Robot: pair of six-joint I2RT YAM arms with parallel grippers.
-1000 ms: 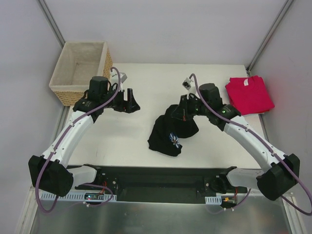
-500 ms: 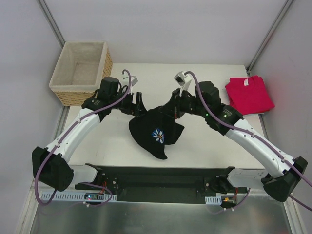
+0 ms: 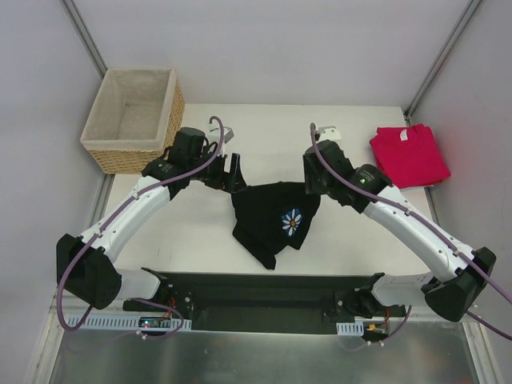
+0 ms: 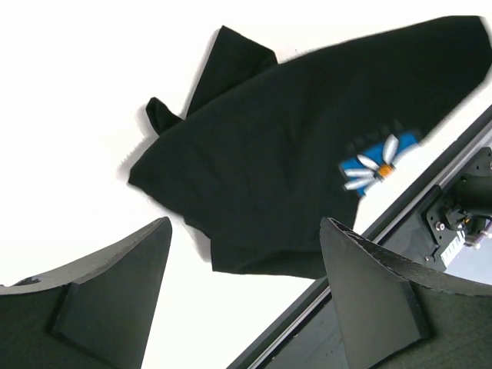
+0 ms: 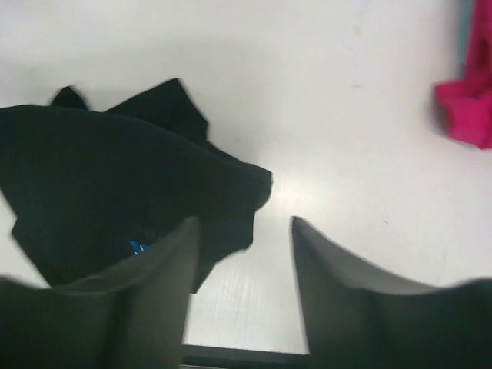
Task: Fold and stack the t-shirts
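My right gripper (image 5: 244, 227) has let go of the black t-shirt (image 3: 276, 220). Its jaws now stand apart over bare bench (image 3: 264, 128). The shirt has dropped flatter by the middle of the near edge, daisy up. My left gripper (image 4: 246, 227) hovers over it, wide and empty. The red t-shirt (image 3: 410, 155) lies unmoved at the far right corner.

High overhead view from the near side, two close downward wrist views, black t-shirt (image 3: 268, 222) common to all.
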